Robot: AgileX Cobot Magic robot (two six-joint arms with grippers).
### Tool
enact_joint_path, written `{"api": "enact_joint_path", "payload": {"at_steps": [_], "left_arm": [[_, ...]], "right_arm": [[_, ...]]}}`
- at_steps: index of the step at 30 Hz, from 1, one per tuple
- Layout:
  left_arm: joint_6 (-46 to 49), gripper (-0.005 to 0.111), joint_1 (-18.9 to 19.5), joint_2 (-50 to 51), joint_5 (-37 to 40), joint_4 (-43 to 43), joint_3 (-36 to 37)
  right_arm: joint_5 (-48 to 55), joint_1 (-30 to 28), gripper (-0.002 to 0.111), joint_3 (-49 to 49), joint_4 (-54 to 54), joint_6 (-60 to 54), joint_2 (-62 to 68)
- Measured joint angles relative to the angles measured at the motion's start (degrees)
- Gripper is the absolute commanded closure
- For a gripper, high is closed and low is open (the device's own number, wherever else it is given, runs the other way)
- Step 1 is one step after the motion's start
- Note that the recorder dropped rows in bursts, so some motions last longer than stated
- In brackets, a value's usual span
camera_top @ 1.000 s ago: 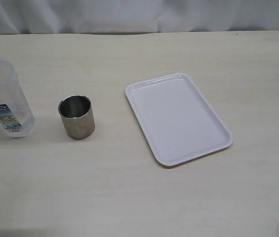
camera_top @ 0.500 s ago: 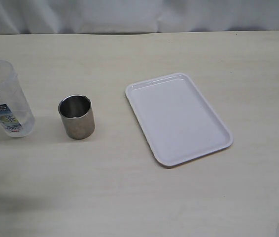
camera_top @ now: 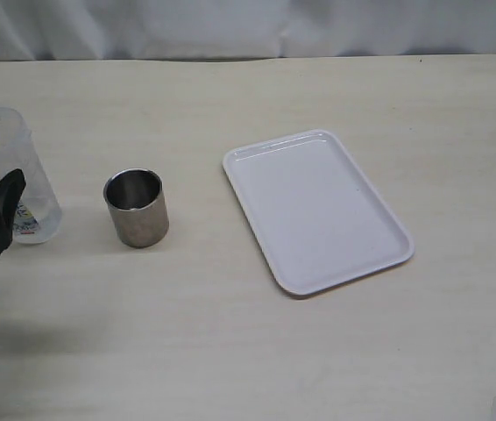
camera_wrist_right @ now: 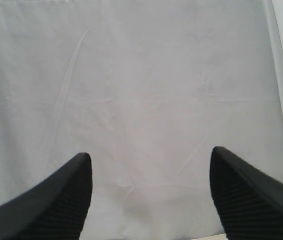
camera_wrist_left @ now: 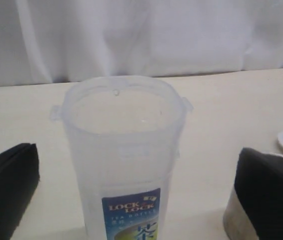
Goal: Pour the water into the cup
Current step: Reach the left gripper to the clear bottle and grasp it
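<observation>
my left claw (camera_wrist_left: pixel 137 200) is spread wide with a finger either side of the tall clear container (camera_wrist_left: pixel 121 145) of water (camera_top: pixel 45 212), not gripping yet. it stands upright, dead ahead of me, with the steel cup (camera_top: pixel 136 208) just to its right. right claw (camera_wrist_right: pixel 149 195) is apart too, holding nothing and nowhere near, so lefty's the closer one.

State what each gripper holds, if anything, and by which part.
Nothing is held. The left gripper is open at the plastic container, not touching it; the right gripper is open, empty.
</observation>
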Motion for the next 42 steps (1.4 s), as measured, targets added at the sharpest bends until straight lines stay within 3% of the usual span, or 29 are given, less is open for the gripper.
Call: {"api": "enact_joint_path", "payload": {"at_steps": [10, 20, 26, 31, 42], "left_arm": [[0.6, 0.002, -0.1, 13.8, -3.8, -0.8, -1.2], [0.7, 0.002, -0.1, 23.9, -4.2, -0.8, -10.7], [0.7, 0.002, -0.1, 25.0, -4.2, -0.8, -12.3], [0.7, 0.002, -0.1, 25.0, -4.2, -0.8, -12.3], [0.7, 0.002, -0.1, 25.0, -4.2, -1.0, -12.3]], "right_arm": [[0.0, 0.0, 0.044, 0.0, 0.0, 0.0, 0.0], [0.0, 0.0, 0.044, 0.0, 0.0, 0.0, 0.0], [0.1, 0.0, 0.044, 0.0, -2.1, 0.2, 0.0], [0.1, 0.0, 0.032, 0.0, -2.6, 0.2, 0.0], [-0.5, 0.0, 0.032, 0.0, -2.6, 0.5, 1.6]]}}
